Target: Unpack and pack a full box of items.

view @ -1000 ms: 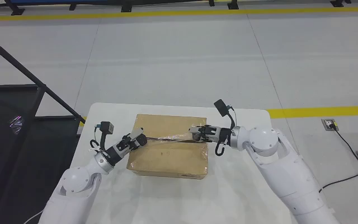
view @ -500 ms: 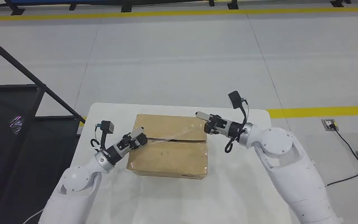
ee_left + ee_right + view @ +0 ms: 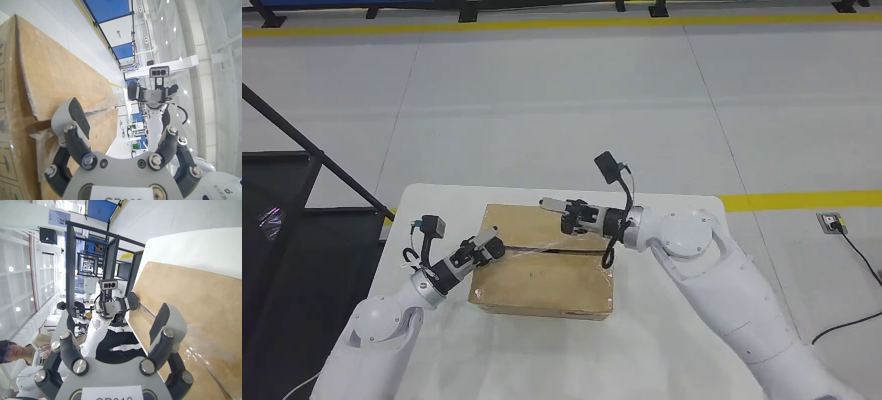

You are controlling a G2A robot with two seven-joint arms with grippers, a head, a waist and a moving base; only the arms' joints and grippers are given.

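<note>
A brown cardboard box (image 3: 542, 270) lies closed on the white table (image 3: 672, 330), with crinkled clear tape (image 3: 542, 247) along its centre seam. My left gripper (image 3: 488, 246) is open at the box's left end, one finger (image 3: 78, 115) against the seam edge of the box (image 3: 47, 75). My right gripper (image 3: 554, 208) hovers open over the far flap, nothing between its fingers. In the right wrist view one finger (image 3: 164, 321) sits above the box top (image 3: 198, 298), and the left gripper (image 3: 130, 303) shows at the box's far end. The left wrist view shows the right gripper (image 3: 151, 92) beyond the box.
Bare table lies in front of and to the right of the box. A black frame (image 3: 302, 150) stands off the table's left side. A yellow floor line (image 3: 802, 200) runs behind the table on the right.
My right gripper left the seam's right end, rose to the right, then swung left over the far flap. The left gripper has stayed at the box's left end.
</note>
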